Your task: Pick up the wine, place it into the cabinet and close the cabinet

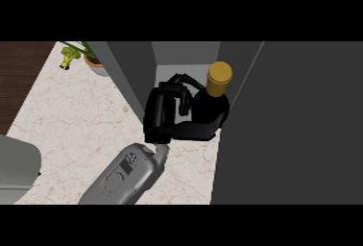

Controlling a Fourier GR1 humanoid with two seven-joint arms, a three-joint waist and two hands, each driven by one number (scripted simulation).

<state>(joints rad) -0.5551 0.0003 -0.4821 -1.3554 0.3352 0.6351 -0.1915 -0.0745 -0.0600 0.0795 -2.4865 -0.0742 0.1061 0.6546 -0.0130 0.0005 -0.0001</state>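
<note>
You see a pale, smooth marble-looking counter point(78, 125) veined in beige, with dark wood grain point(21, 72) at the far left. The cabinet point(297, 125) looks matt dark grey. The wine bottle point(212, 103) is glossy black with a dull gold cap point(220, 74). The forearm point(131, 173) looks like smooth grey plastic.

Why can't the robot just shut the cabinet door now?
Probably not yet: the hand has its fingers round the wine bottle in the cabinet opening, so its arm blocks the way.

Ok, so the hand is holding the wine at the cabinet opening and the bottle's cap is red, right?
Not quite: the cap is gold, not red, as the head view shows. The rest holds: the hand is curled round the wine at the cabinet opening.
</note>
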